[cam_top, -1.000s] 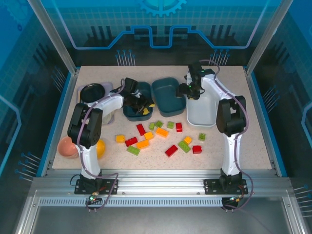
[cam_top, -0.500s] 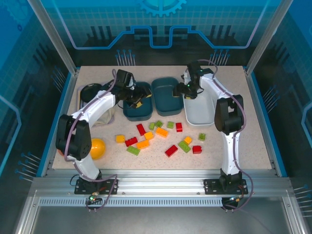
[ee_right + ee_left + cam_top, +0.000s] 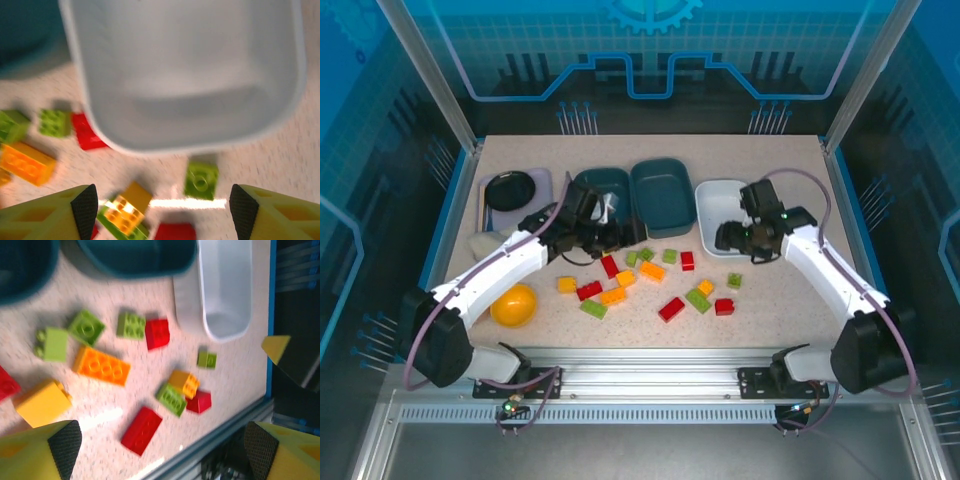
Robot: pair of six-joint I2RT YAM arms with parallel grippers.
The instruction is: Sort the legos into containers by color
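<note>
Red, orange-yellow and light green legos (image 3: 652,271) lie scattered on the table in front of the containers: two dark teal bins (image 3: 660,197) and a white bin (image 3: 718,198). My left gripper (image 3: 620,236) hovers open at the front of the left teal bin (image 3: 595,186). In its wrist view the left gripper (image 3: 160,450) has nothing between its fingers, and a red lego (image 3: 141,430) lies on the table below. My right gripper (image 3: 728,238) is open at the white bin's near edge. In the right wrist view the right gripper (image 3: 164,212) stands above a green lego (image 3: 201,180) and an orange one (image 3: 125,207).
A black round plate (image 3: 510,190) on a grey tray sits at the back left. A yellow bowl (image 3: 514,305) rests near the left arm. The table's front rail (image 3: 220,425) runs in front of the nearest legos.
The left gripper has come out of the left teal bin towards the legos and opened. The right gripper has swung from the white bin's back edge to its near edge.
</note>
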